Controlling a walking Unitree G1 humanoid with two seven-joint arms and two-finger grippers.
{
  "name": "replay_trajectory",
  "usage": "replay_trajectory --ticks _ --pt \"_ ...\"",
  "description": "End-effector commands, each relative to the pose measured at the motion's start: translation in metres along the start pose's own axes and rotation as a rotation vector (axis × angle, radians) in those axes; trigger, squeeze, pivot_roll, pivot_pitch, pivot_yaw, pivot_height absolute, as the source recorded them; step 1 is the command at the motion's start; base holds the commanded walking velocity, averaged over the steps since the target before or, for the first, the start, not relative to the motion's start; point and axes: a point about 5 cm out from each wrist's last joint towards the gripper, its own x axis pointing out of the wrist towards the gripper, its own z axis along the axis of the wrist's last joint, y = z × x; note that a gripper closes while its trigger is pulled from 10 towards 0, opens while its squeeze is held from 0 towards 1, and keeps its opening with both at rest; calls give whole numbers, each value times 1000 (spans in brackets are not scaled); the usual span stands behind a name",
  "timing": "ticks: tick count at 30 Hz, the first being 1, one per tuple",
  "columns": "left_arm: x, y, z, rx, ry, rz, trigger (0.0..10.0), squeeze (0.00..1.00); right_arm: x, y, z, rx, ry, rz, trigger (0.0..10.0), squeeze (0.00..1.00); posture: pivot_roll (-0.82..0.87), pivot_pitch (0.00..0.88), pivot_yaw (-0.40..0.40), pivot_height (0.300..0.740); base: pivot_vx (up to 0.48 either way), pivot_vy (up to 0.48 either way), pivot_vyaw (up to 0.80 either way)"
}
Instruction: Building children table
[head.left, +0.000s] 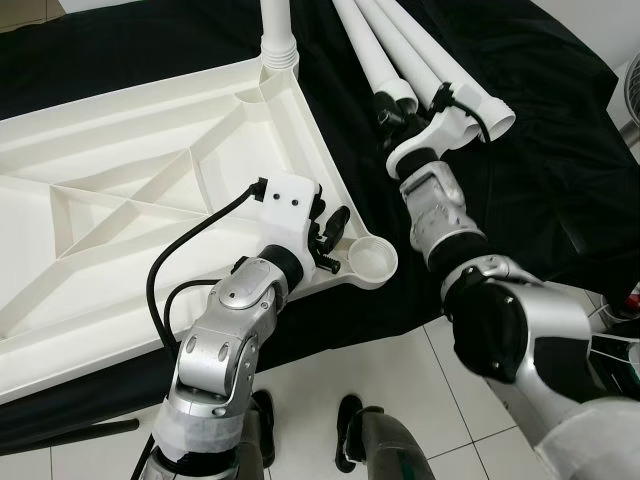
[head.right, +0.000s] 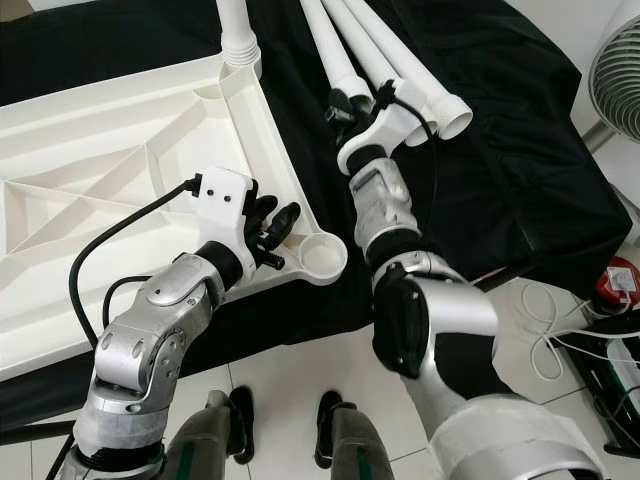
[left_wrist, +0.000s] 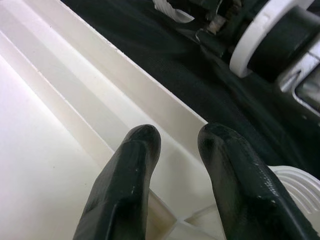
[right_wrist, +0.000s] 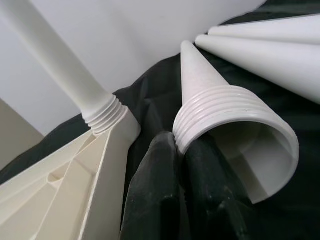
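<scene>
Across the black cloth (head.left: 560, 150) that covers the surface lies the white tabletop (head.left: 110, 200), turned underside up so its ribs and corner sockets face the robot, which is how the legs can be screwed in. One leg (head.left: 275, 25) already stands in the far corner socket. Beside the tabletop three loose legs (head.left: 420, 60) lie side by side, threaded ends toward the robot. The near corner socket (head.left: 368, 258) is still empty and seems the next to fill. The left gripper (head.left: 330, 228) rests on the tabletop's rim just beside that socket, its fingers (left_wrist: 130, 170) spread and holding nothing, probably to steady the piece. The right gripper (right_wrist: 182, 165) reaches to the threaded end of the nearest loose leg (right_wrist: 235, 130), fingers pinched on its rim.
</scene>
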Motion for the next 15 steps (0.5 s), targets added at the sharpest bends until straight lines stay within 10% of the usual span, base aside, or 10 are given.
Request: replay_trajectory --ticks 1,15 --pt "0 4 -11 -20 57 16 10000 0 -1 8 3 -70 -48 67 10000 0 130 285 14 740 0 0 0" --pt "3 16 -3 -76 19 -17 10000 0 -23 20 20 -316 -280 137 10000 0 98 258 23 740 0 0 0"
